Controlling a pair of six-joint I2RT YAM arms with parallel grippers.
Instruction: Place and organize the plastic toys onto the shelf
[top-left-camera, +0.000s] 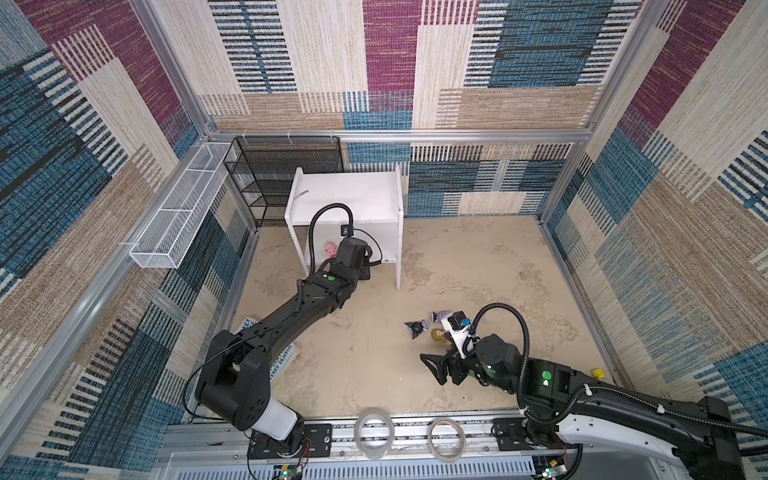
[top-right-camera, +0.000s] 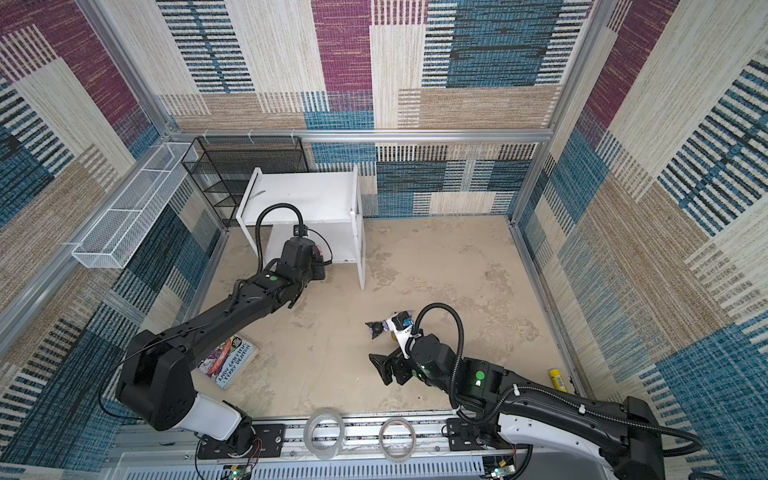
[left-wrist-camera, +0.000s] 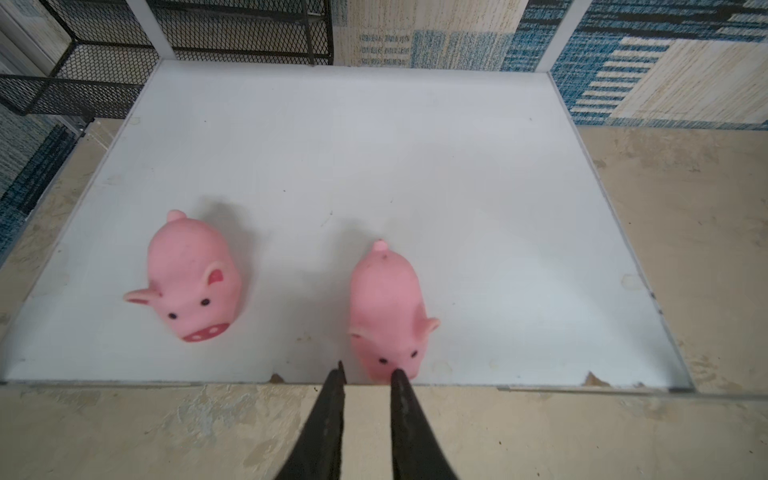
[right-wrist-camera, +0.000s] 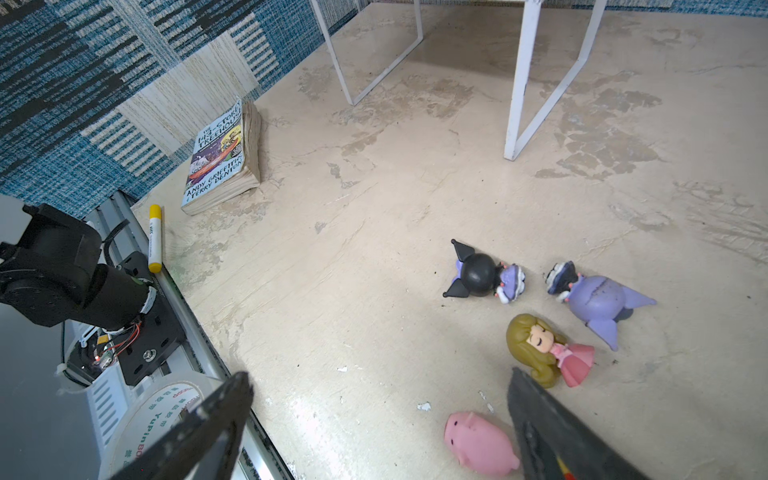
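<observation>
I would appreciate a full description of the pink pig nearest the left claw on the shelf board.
The pink pig is a small, smooth figure, rubbery-looking, with a stub tail, two little ears and black dot eyes. It sits back up on the white shelf board, at its front edge, head toward the left claw, apart from the second pig. One fingertip overlaps its snout; the pig is not between the fingers.
</observation>
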